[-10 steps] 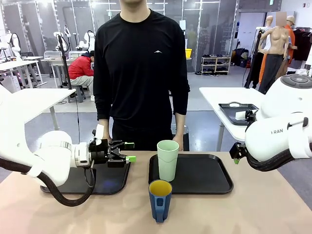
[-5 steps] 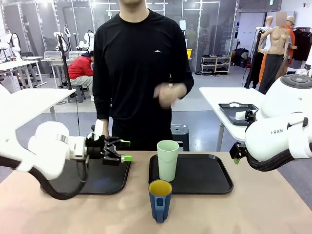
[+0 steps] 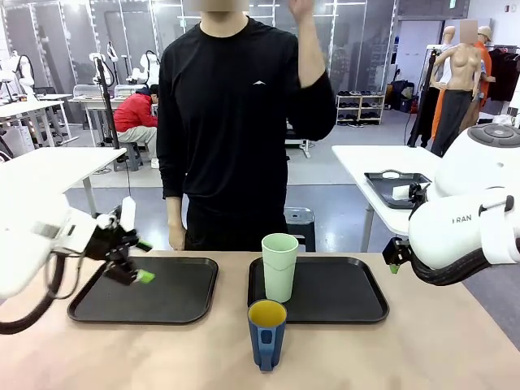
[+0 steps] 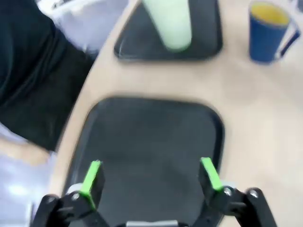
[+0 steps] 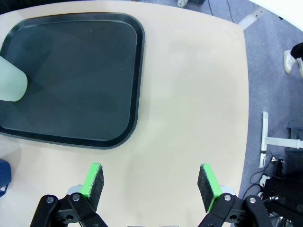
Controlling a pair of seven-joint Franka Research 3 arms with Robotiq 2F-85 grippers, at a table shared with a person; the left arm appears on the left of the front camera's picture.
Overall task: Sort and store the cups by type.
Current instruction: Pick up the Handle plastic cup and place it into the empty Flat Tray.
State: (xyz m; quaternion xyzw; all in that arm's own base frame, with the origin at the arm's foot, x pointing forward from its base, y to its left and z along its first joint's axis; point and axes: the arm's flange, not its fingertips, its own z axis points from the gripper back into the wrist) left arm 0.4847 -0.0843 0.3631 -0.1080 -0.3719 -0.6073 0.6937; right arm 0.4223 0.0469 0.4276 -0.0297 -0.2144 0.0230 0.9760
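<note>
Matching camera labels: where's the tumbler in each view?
Front: tumbler at centre, upright on the left end of its tray.
Left wrist: tumbler at top centre, blurred, cut by the top edge, on the farther tray.
Right wrist: tumbler at the left edge, partly cut off, on the tray.
Shared landmark: the black tray under it.

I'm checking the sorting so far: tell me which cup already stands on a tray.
The tall pale green cup: it stands on the right-hand tray. The blue mug stands on the bare table in front of that tray.
</note>
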